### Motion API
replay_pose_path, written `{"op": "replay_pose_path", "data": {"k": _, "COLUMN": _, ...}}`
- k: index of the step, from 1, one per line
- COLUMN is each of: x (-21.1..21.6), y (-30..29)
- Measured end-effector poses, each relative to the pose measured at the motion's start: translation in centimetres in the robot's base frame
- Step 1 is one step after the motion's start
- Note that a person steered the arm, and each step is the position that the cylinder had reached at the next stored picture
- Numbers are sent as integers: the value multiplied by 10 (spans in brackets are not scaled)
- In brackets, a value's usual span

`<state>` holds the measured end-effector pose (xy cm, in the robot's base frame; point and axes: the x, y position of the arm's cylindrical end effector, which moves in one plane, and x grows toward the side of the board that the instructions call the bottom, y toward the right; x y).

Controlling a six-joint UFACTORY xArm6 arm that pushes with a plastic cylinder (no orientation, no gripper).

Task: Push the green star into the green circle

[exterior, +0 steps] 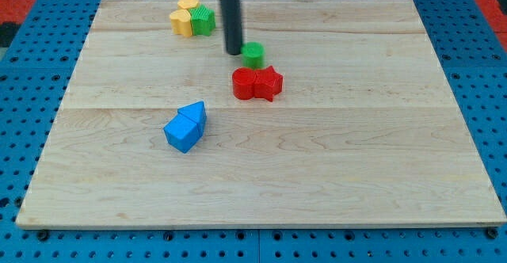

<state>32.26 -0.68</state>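
Observation:
The green star [203,19] sits near the view's top, left of centre, touching two yellow blocks [184,17] on its left. The green circle [253,55] sits right of it and lower, just above the red blocks. My tip [233,51] stands on the board right beside the green circle's left edge, well to the right of and below the green star.
A red circle [245,84] and a red star [268,82] touch each other just below the green circle. Two blue blocks [186,126] lie together left of centre. The wooden board [356,152] rests on a blue pegboard.

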Motion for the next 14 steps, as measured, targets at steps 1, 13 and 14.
{"op": "replay_pose_path", "data": {"k": 1, "x": -6, "y": 0}}
{"op": "replay_pose_path", "data": {"k": 13, "x": 17, "y": 19}}
{"op": "replay_pose_path", "data": {"k": 14, "x": 31, "y": 43}}
